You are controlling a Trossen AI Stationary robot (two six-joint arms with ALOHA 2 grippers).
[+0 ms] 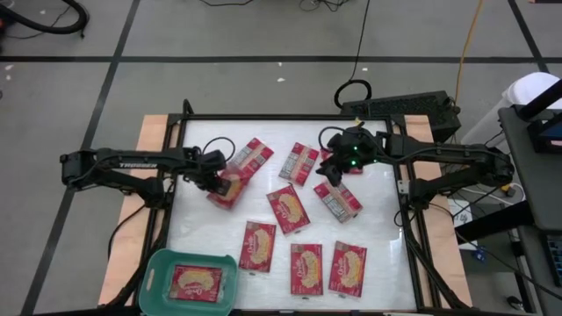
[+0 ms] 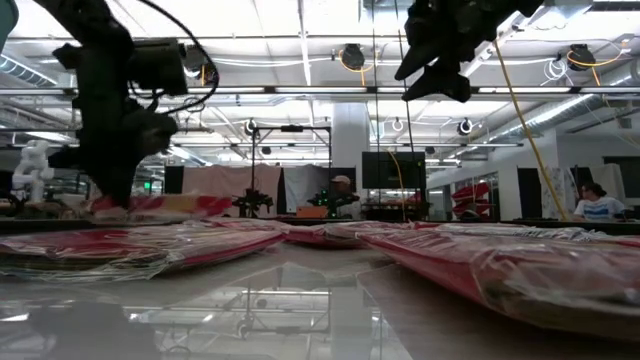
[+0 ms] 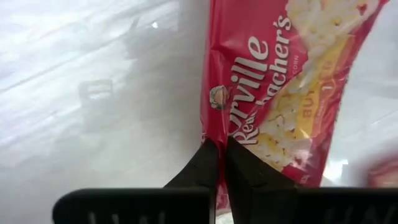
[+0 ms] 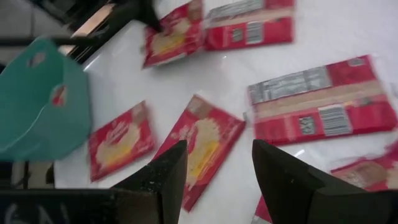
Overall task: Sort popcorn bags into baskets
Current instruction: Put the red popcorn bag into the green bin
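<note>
Left gripper is pinched onto the edge of a popcorn bag at centre-left of the high view. The bag's long axis runs diagonally. Basket sits at lower left, nearer this arm, one bag inside. Right gripper hovers with its jaws apart, holding nothing. Left wrist view shows the pinch at the bag's edge; the overhead hides it.

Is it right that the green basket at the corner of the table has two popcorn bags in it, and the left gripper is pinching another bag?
Not quite. The green basket holds only one popcorn bag, not two; the high view shows it lying alone inside. The rest is right: the left gripper is shut on the edge of another red bag, as the left wrist view shows.
</note>
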